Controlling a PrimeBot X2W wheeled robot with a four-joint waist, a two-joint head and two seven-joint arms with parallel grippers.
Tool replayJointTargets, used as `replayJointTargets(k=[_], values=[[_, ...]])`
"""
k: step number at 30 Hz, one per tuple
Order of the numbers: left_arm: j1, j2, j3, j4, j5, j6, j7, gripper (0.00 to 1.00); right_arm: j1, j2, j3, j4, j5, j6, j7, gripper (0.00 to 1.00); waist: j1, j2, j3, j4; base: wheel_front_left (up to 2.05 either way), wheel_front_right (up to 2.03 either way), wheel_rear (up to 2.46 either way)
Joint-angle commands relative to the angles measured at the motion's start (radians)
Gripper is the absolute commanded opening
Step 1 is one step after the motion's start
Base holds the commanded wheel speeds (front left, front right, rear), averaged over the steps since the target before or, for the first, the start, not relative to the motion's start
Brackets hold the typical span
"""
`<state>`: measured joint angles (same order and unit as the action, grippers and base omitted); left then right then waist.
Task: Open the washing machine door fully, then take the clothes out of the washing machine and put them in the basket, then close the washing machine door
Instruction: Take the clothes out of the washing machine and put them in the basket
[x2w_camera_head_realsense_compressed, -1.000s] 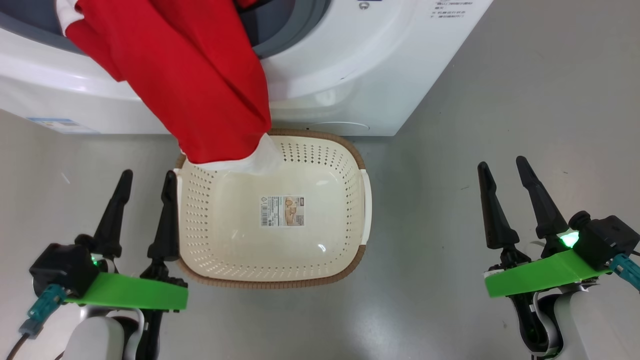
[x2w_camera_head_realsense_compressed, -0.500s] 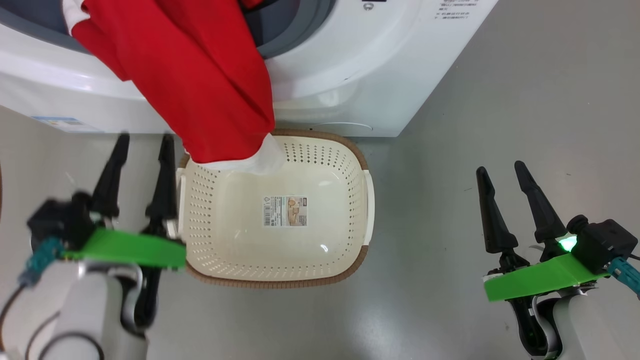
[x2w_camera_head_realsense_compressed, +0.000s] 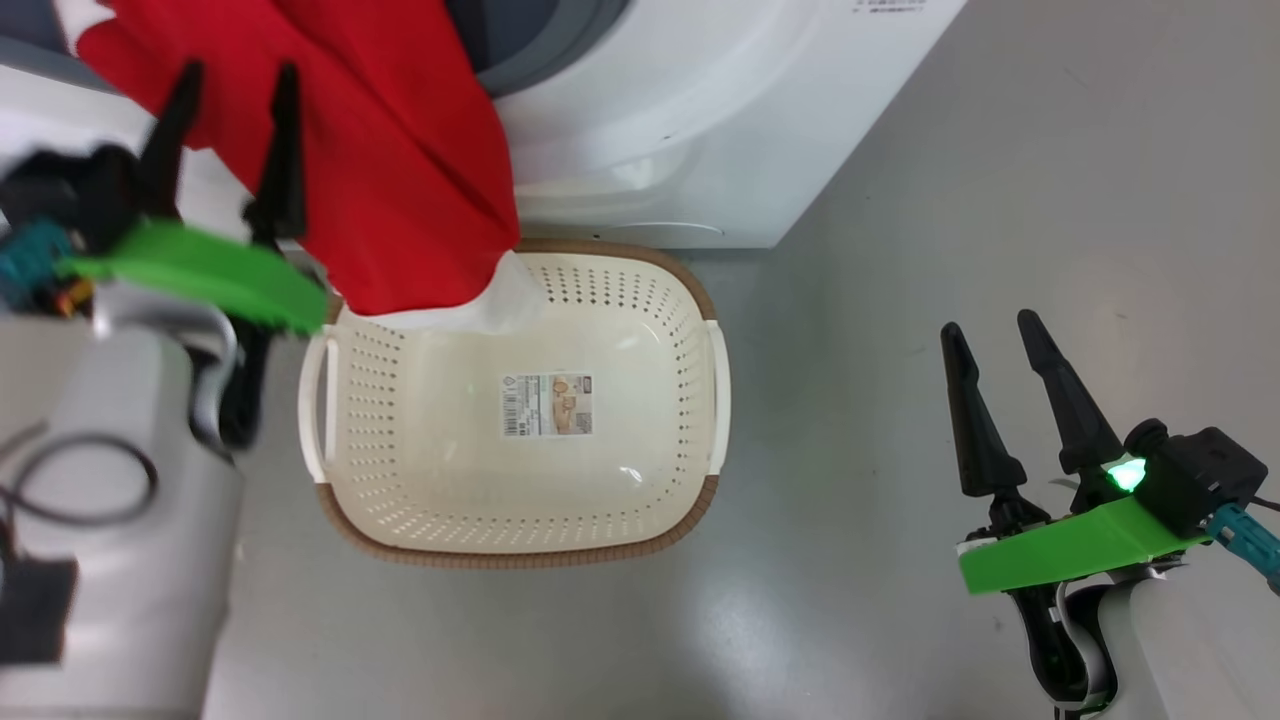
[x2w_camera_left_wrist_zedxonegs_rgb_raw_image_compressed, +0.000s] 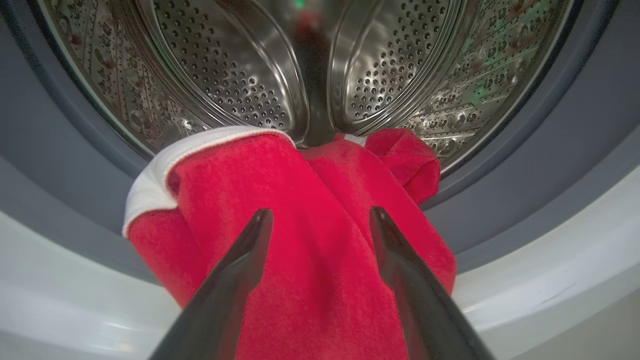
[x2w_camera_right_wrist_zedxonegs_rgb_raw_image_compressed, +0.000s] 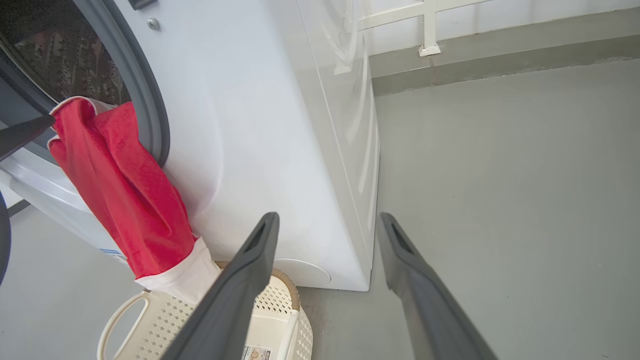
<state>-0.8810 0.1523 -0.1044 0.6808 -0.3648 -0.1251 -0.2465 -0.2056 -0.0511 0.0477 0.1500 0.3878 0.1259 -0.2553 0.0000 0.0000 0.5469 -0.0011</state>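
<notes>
There is one washing machine (x2w_camera_head_realsense_compressed: 680, 120), one basket (x2w_camera_head_realsense_compressed: 520, 557) and one red bundle of clothes (x2w_camera_head_realsense_compressed: 400, 170); I cannot tell how many garments make it up. The basket has two white handles (x2w_camera_head_realsense_compressed: 312, 400) and one sticker (x2w_camera_head_realsense_compressed: 547, 403) on its bottom. There are two tools, each with two dark fingers.

The left tool (x2w_camera_head_realsense_compressed: 240, 70) is raised in front of the machine's opening with its fingers wide apart and nothing clamped between them. The red cloth lies right behind the fingertips, but I cannot tell whether they touch it. The right tool (x2w_camera_head_realsense_compressed: 989, 325) is low over the floor (x2w_camera_head_realsense_compressed: 950, 150), well to the right of the basket, also wide apart and holding nothing.

The clothes hang out of the opening, over the grey rubber ring (x2w_camera_left_wrist_zedxonegs_rgb_raw_image_compressed: 550, 165) and down the white front. Their white hem reaches the basket's back rim, and the basket stands on the floor just in front of the machine.

The left wrist view looks into the steel drum (x2w_camera_left_wrist_zedxonegs_rgb_raw_image_compressed: 240, 75), where the cloth's upper end and a bunched red fold sit at the lip. The right wrist view gives the machine's side panel, a small blue label (x2w_camera_right_wrist_zedxonegs_rgb_raw_image_compressed: 116, 256) low on its front, and the wall (x2w_camera_right_wrist_zedxonegs_rgb_raw_image_compressed: 500, 50) beyond.
</notes>
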Motion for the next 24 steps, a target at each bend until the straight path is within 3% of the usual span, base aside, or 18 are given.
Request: replayJointTargets(k=[1,15,24], values=[[-0.06,0.054,0.015,0.03,-0.009,-0.006,0.013,1.0,-0.003,0.001,0.027,-0.024,0.023,0.005,-0.006,1.0,0.0,0.0,0.011,-0.012,0.0,0.0,0.0],[-0.326,0.077,-0.049,0.37,0.016,0.001,0.104,1.0,-0.026,0.001,0.04,-0.03,0.046,0.005,-0.006,1.0,0.0,0.0,0.046,-0.05,0.0,0.0,0.0],[-0.414,0.083,-0.092,0.513,0.04,-0.001,0.107,1.0,-0.036,0.001,0.052,-0.033,0.059,0.005,-0.006,1.0,0.0,0.0,0.059,-0.073,0.0,0.0,0.0]])
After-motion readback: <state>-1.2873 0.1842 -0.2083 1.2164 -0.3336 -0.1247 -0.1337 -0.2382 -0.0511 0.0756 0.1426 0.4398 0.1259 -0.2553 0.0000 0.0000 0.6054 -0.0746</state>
